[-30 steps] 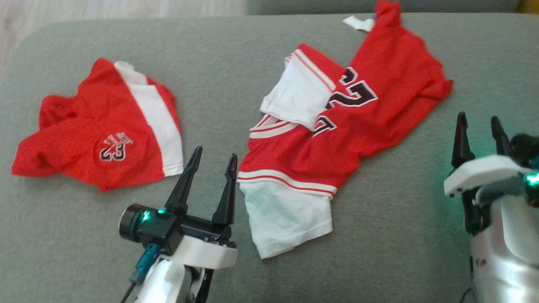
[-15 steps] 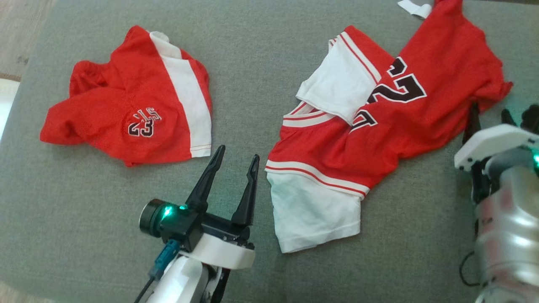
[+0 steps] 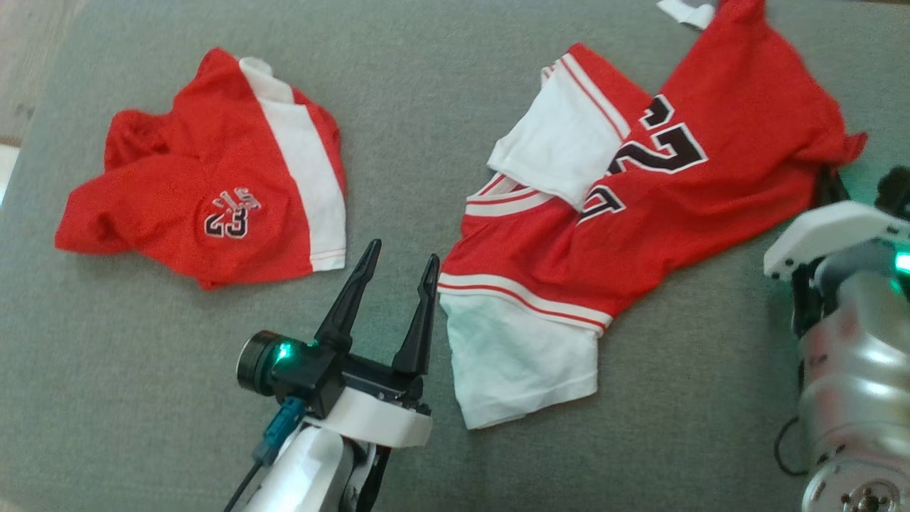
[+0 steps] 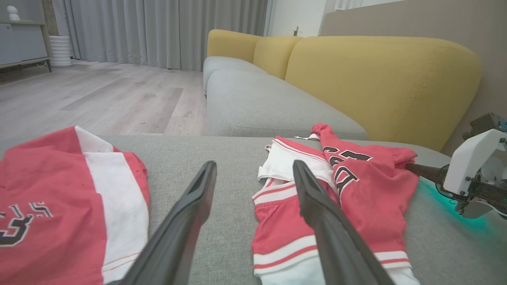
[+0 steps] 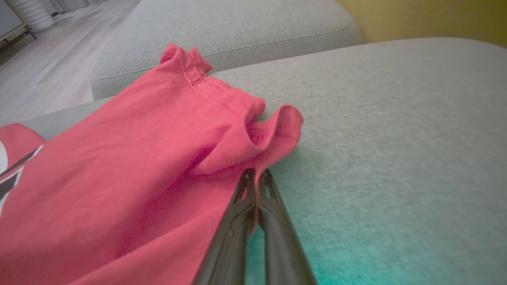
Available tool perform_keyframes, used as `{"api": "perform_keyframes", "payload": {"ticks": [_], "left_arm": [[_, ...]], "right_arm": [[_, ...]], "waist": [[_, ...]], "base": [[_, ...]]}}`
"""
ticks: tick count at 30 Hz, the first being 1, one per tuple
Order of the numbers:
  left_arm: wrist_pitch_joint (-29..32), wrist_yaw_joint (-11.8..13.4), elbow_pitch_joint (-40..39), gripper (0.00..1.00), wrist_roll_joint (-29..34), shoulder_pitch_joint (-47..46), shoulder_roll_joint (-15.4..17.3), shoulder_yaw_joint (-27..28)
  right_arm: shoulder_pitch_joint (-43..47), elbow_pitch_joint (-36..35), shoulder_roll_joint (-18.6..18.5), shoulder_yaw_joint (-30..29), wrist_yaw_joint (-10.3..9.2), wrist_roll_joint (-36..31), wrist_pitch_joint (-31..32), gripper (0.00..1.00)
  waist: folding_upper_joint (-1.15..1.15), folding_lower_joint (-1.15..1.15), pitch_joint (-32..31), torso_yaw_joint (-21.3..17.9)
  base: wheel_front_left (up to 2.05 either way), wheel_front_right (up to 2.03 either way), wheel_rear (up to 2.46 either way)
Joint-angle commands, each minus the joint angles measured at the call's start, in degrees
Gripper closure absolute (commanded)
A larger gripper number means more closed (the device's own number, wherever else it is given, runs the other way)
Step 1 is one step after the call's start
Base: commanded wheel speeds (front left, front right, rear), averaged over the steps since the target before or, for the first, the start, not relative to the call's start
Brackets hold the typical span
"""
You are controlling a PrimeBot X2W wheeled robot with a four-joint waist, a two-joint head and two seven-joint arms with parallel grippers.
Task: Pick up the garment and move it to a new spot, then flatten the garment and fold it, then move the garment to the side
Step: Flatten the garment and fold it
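Your head camera looks steeply down on the grey cushion. Your left wrist camera sits low, facing along it toward the yellow backrest. Your right wrist camera is pressed close to the edge of the red jersey; all three views share it.

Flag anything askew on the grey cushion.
Jersey lies crumpled and slanted; its white sleeve is flipped over the black number, hiding part. Right gripper has its jaws shut on the jersey's edge.
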Motion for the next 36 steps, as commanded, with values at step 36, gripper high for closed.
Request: {"api": "perform_keyframes", "payload": {"ticks": [36], "left_arm": [[-0.46,0.65,1.21,0.00,-0.85,3.50,-0.03,1.61]], "right_arm": [[14.07,-25.10,0.39,-2.07,-0.04,-6.53,2.75,1.00]], "waist": [[0.00,0.00,-7.92,-7.95]], "base": [[0.00,0.00,0.00]]}}
